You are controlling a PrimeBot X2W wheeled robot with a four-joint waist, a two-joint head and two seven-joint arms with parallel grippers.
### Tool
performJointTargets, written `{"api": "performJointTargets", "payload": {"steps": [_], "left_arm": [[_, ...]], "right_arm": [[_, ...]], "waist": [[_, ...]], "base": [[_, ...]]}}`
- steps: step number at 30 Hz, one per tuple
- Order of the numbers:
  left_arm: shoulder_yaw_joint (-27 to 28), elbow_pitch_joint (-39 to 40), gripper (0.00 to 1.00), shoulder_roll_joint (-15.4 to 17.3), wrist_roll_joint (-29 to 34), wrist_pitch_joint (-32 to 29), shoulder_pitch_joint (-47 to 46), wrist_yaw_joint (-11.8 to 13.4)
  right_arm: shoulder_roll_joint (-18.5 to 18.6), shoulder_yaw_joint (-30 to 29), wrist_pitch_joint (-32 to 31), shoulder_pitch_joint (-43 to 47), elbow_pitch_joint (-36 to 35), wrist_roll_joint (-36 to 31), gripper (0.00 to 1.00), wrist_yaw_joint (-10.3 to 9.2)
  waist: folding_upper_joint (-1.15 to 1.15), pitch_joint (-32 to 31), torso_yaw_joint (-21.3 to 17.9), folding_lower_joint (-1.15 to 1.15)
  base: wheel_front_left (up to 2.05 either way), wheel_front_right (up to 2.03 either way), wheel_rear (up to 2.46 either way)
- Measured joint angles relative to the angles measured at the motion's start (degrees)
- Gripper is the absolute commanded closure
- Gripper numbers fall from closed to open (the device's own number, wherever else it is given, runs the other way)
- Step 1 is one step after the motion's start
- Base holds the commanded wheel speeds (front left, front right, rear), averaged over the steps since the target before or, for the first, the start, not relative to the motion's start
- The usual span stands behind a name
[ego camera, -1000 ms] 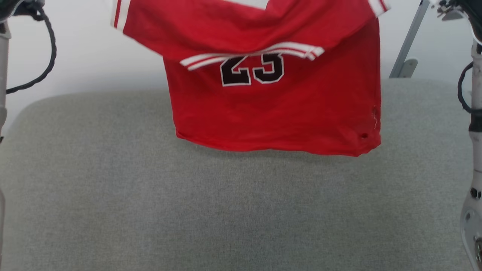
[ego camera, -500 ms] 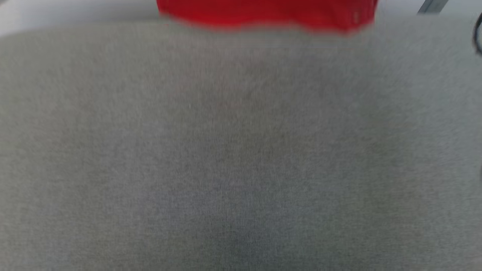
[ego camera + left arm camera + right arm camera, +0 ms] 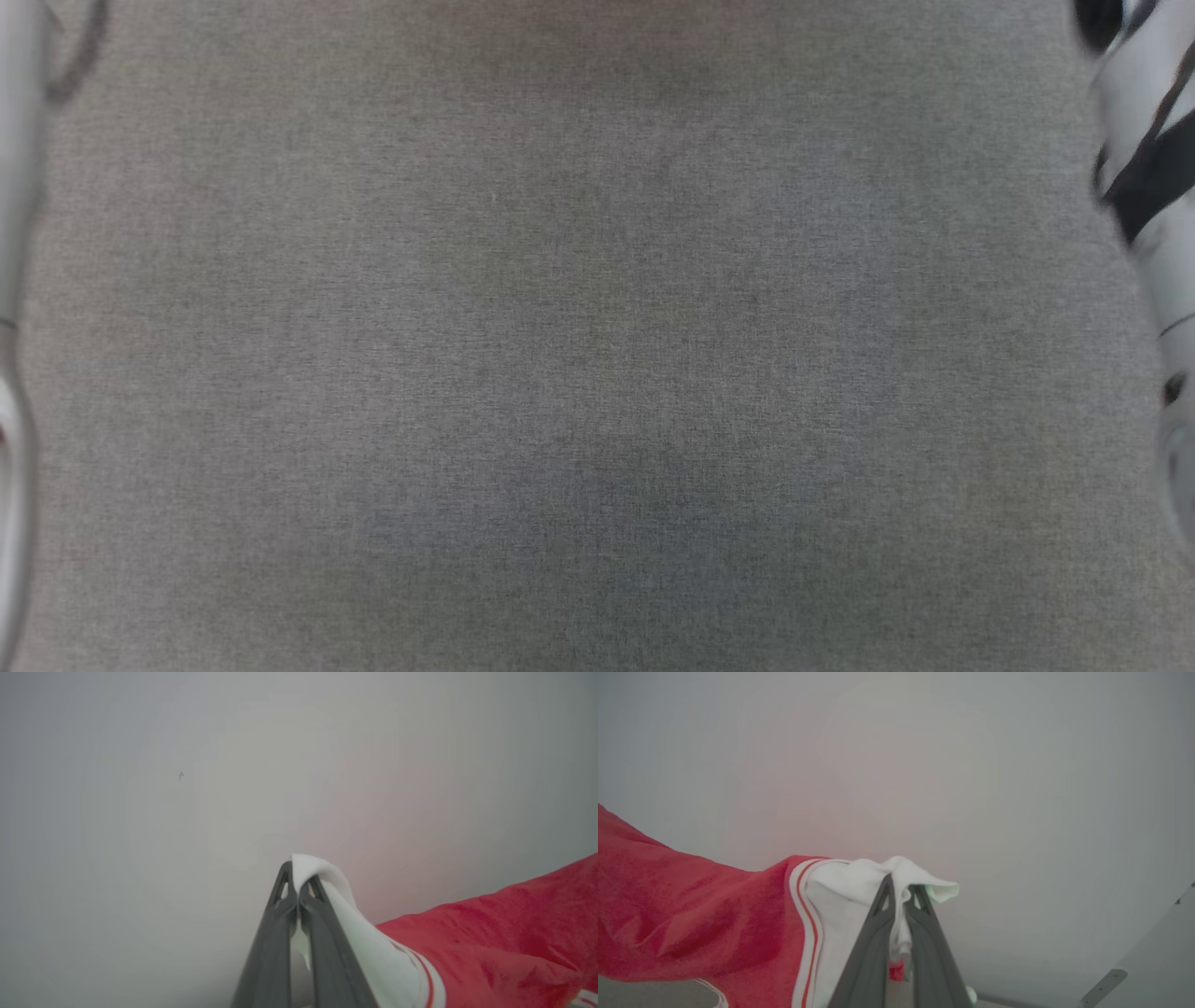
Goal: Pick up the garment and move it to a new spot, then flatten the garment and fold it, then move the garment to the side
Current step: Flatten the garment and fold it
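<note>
The garment [image 3: 504,942], a bright-red T-shirt, hangs spread between my two grippers in front of a pale wall [image 3: 187,788]. Left wrist view: one white sleeve end [image 3: 369,947], edged with narrow red-and-white stripes, is pinched at the tips of my left gripper [image 3: 296,882], whose two dark fingers press together on the cloth. A small fold of white pokes out above the tips, and the red body of the shirt runs off to the right edge of that view. Right wrist view: the other sleeve end [image 3: 840,896], also white with striped edging, is clamped by my right gripper [image 3: 901,886], jaws drawn narrow on a bunched fold. White cloth spills over both sides of the tips, and a speck of red sits lower down between the fingers. From there the red body stretches to the left edge of that view, sagging in soft creases. At the lower right of the same view, a grey metal bracket [image 3: 1104,987] is on the wall. Head view: a flat grey woven surface [image 3: 597,373], with my pale left forearm [image 3: 14,233] blurred at the left edge and my right forearm [image 3: 1144,187], pale with dark bands, blurred at the upper right edge.
</note>
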State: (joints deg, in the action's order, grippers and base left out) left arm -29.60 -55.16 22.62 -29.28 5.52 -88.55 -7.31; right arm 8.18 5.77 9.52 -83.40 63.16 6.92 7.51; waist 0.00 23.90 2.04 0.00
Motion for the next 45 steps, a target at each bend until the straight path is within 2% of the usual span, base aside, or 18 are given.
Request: {"api": "performJointTargets", "payload": {"steps": [6, 10, 13, 19, 22, 23, 25, 29, 36, 41, 45], "left_arm": [[-3.1, -3.5, 1.0, -0.5, -4.5, -3.4, 6.9, -0.2], [-6.8, -3.3, 1.0, -0.3, -8.2, -11.1, 12.1, -0.2], [-8.9, -1.9, 1.0, 0.9, -12.3, -17.8, 15.9, -0.2], [-12.2, 4.3, 1.0, 5.2, -19.2, -28.5, 25.2, -0.2], [-12.7, 8.0, 1.0, 7.6, -21.8, -32.5, 29.7, -0.2], [-12.5, 10.6, 1.0, 9.3, -23.5, -34.3, 32.9, 0.2], [-12.3, 14.2, 1.0, 10.8, -24.6, -35.9, 36.2, 1.0], [-12.1, 24.0, 1.0, 14.1, -27.1, -38.9, 44.0, 5.0], [-10.7, 46.6, 1.0, 22.0, -31.0, -42.6, 58.6, 16.1], [-10.2, 60.0, 1.0, 27.6, -33.3, -44.8, 67.8, 23.3], [-10.4, 67.5, 1.0, 31.2, -35.1, -46.2, 74.3, 28.3]], "right_arm": [[-1.2, 3.1, -5.8, 4.4, 4.5, 7.2, 1.0, 0.0], [-0.4, 7.5, -11.8, 8.1, 4.3, 11.5, 1.0, 0.0], [0.3, 11.9, -17.1, 11.9, 1.6, 15.8, 1.0, 0.0], [5.8, 20.3, -25.9, 22.0, -8.6, 25.7, 1.0, 0.0], [9.6, 22.9, -30.0, 26.8, -13.8, 30.0, 1.0, 0.0], [11.7, 23.7, -32.6, 29.8, -17.1, 32.8, 1.0, 0.0], [13.8, 24.3, -35.3, 32.9, -20.3, 34.9, 1.0, 0.0], [17.5, 24.6, -40.4, 39.1, -26.6, 38.4, 1.0, 0.0], [23.2, 21.5, -49.1, 51.2, -37.9, 41.9, 1.0, 0.0], [25.4, 17.8, -56.6, 59.9, -47.1, 43.0, 1.0, 0.0], [26.2, 13.5, -63.1, 68.0, -54.5, 43.2, 1.0, 0.0]], "waist": [[0.0, -1.1, 0.8, 0.0], [0.0, -2.8, 1.2, 0.0], [0.01, -4.3, 1.4, 0.0], [0.01, -7.8, 1.7, 0.0], [0.01, -9.4, 1.8, 0.0], [0.01, -10.3, 1.8, 0.0], [0.01, -11.2, 1.9, 0.0], [0.01, -12.7, 2.0, 0.0], [0.01, -14.6, 2.6, 0.0], [0.01, -15.3, 2.8, 0.0], [0.01, -15.7, 2.9, 0.0]], "base": [[0.0, 0.0, 0.0], [0.0, 0.0, 0.0], [0.0, 0.0, 0.0], [0.0, 0.0, 0.0], [0.0, 0.0, 0.0], [0.0, 0.0, 0.0], [0.0, 0.0, 0.0], [0.0, 0.0, 0.0], [0.0, 0.0, 0.0], [0.0, 0.0, 0.0], [0.0, 0.0, 0.0]]}}
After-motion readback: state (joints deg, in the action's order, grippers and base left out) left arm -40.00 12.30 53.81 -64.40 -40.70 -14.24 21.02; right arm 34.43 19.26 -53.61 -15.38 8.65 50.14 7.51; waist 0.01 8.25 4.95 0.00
